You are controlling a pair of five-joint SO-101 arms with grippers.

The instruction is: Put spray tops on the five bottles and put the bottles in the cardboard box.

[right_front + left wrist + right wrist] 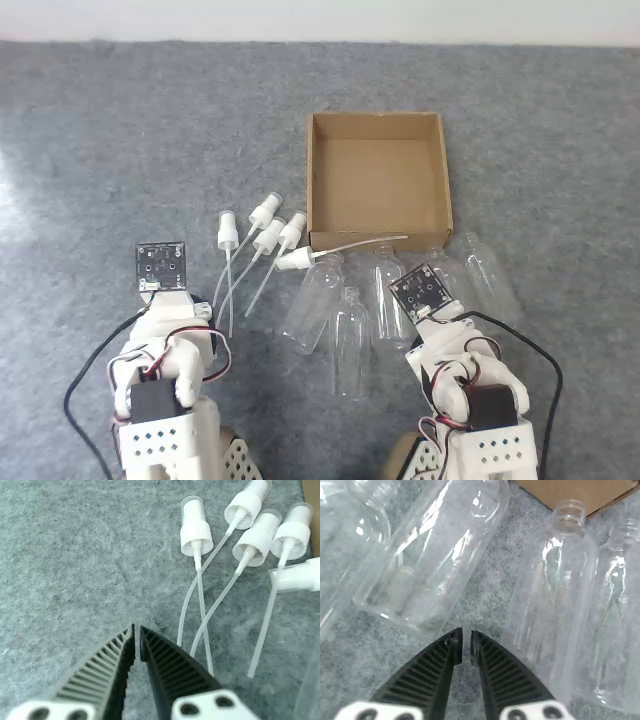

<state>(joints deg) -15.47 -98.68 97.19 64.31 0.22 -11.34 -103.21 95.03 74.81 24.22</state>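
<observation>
Left wrist view: left gripper [136, 628] clenched empty, short of the spray tops [196, 530] beside the cardboard box [378, 180]; best open, then pinch a collar, not the tube.

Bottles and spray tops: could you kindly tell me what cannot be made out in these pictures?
- High view: the right arm's camera board hides part of one bottle.
- Left wrist view: one spray top is cut off by the edge.
- Right wrist view: the box is cut off by the edge.
</observation>
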